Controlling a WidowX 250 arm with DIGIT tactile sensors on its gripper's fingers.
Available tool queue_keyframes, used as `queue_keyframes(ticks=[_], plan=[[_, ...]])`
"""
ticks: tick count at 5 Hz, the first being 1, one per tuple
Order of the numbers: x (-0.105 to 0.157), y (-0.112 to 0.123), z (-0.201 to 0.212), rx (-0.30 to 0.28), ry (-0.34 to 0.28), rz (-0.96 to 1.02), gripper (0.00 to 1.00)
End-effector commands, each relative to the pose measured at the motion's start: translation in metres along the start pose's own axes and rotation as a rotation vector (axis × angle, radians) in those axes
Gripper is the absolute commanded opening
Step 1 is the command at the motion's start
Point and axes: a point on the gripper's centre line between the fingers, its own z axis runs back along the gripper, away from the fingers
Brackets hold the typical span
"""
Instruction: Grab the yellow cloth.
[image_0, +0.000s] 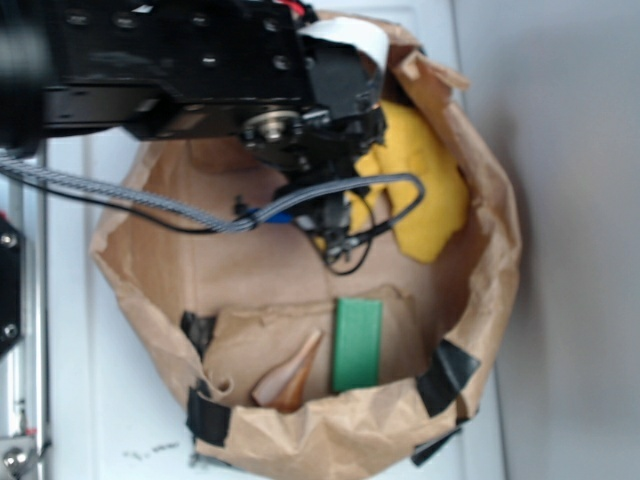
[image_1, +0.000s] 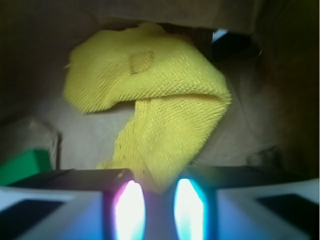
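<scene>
I see the yellow cloth (image_1: 150, 105) folded w/ a tail end lying below the fingers of my pincer (image_1: 159, 202). Pads sit close together w/ no fabric in the gap, so I judge it's not pinching the cloth, tho wrist view is blurry. Cloth lies inside the paper-bag nest (image_0: 480, 300) on the bench (image_0: 80, 420). Risk: a grip only on a thin edge could slip out when lifting. Green block (image_0: 357, 345) is well apart.

cloth: the yellow cloth (image_0: 425, 190) is half covered by the arm (image_0: 200, 70) in the exterior view
gripper: the gripper (image_1: 159, 207) is blurred, fingertips cut off by the bottom edge
block: the green block (image_1: 22, 165) is clipped at the left
</scene>
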Motion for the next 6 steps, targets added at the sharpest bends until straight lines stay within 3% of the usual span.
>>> queue_keyframes(ticks=[1, 4, 6], plan=[[0.032, 0.001, -0.002, -0.083, -0.090, 0.320, 1.00], [0.069, 0.005, -0.010, -0.094, -0.114, 0.481, 1.00], [0.079, -0.013, -0.034, -0.036, -0.124, 0.433, 1.00]])
